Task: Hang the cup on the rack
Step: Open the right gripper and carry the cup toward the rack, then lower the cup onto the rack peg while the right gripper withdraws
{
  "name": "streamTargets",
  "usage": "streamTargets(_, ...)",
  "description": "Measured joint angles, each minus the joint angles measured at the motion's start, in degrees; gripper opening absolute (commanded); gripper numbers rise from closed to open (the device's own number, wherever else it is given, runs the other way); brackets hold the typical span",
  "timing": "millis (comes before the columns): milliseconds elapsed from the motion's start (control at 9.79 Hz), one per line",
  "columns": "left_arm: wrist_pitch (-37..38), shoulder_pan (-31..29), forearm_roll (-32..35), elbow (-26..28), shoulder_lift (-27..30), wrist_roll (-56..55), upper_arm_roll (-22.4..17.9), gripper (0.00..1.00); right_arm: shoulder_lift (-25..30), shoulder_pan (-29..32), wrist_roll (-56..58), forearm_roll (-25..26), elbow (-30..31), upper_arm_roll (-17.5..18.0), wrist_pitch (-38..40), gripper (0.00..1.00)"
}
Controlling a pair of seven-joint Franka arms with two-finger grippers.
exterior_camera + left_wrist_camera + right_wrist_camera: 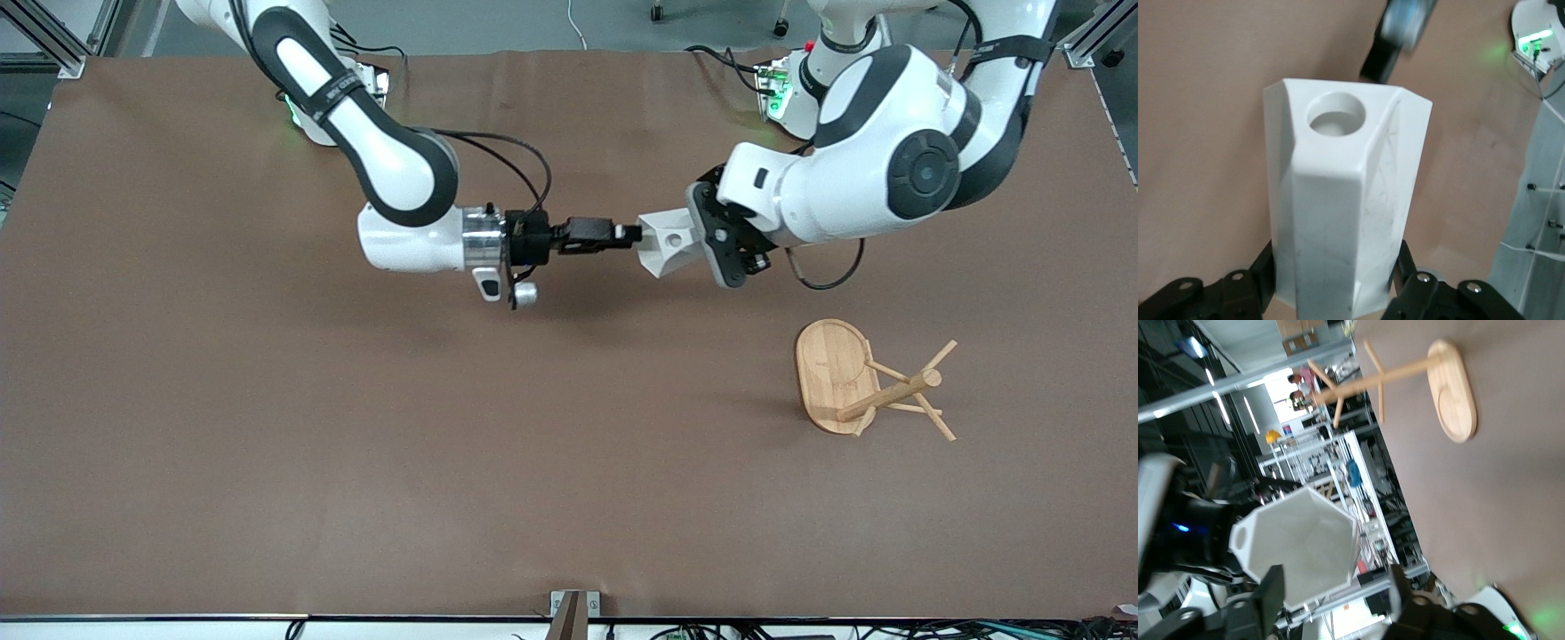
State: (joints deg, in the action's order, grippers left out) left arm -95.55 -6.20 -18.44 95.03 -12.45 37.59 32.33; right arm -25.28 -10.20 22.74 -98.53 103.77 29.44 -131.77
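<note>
The left gripper (698,238) was clamped on the base of the small white faceted cup (665,244), holding it sideways in the air over the middle of the brown table (267,444). It had just taken the cup from the right gripper (629,235), which was letting go of the rim at nine o'clock with fingers spread wide. The cup's blocky handle, pierced by a round hole, faced up. The light bamboo mug rack (853,382) stood at about four o'clock from the cup, its pegs bare.
</note>
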Motion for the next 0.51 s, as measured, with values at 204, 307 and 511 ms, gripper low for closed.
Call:
streamTargets(204, -1.2, -0.1, 0.3, 0.3, 0.3, -3.8, -4.6, 0.01, 0.3, 3.3, 0.4, 2.5, 0.0, -1.6, -8.7, 1.0)
streamTargets(307, -2.5, 0.6, 1.2, 0.9, 0.2, -6.6, -7.4, 0.01, 0.6, 3.9, 0.4, 5.2, 0.2, -2.3, -14.8, 1.0)
streamTargets(511, -5.3, 4.0, 2.9, 2.0, -0.2, -11.1, -14.9, 0.01, 1.0, 5.5, 0.5, 18.2, 1.1, -5.3, -17.9, 1.0)
